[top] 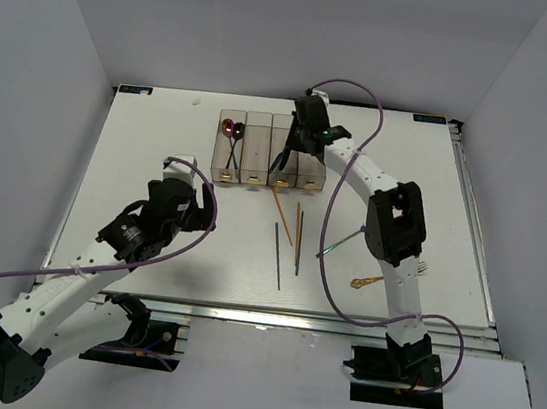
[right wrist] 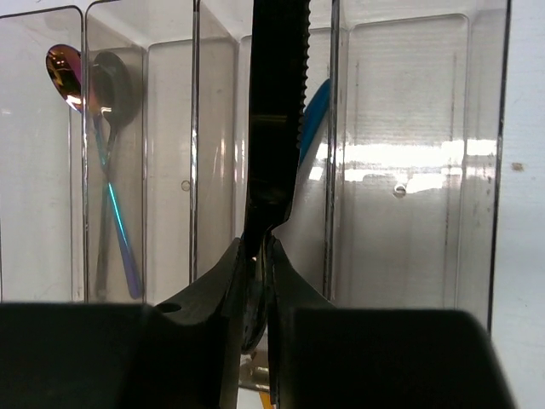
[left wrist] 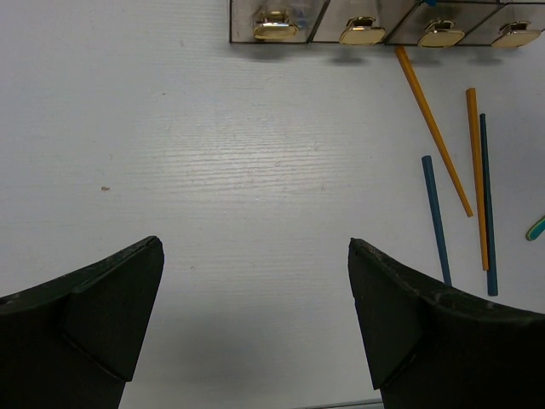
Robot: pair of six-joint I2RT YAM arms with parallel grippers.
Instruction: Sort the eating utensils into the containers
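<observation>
White table (top: 160, 149), bins (top: 256, 154), chopsticks (top: 277, 255), perhaps a fork (top: 364, 283)

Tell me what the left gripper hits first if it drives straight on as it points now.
Ahead of the open left gripper lies bare table, then the near end of the leftmost container, which it would likely meet first. The chopsticks lie off to one side. Depth is uncertain.

Top cam: high behind near edge, looks down on whole desk (top: 161, 139). L wrist: low, faces far edge. R wrist: v. close above containers (right wrist: 409, 128), shared by all.
</observation>
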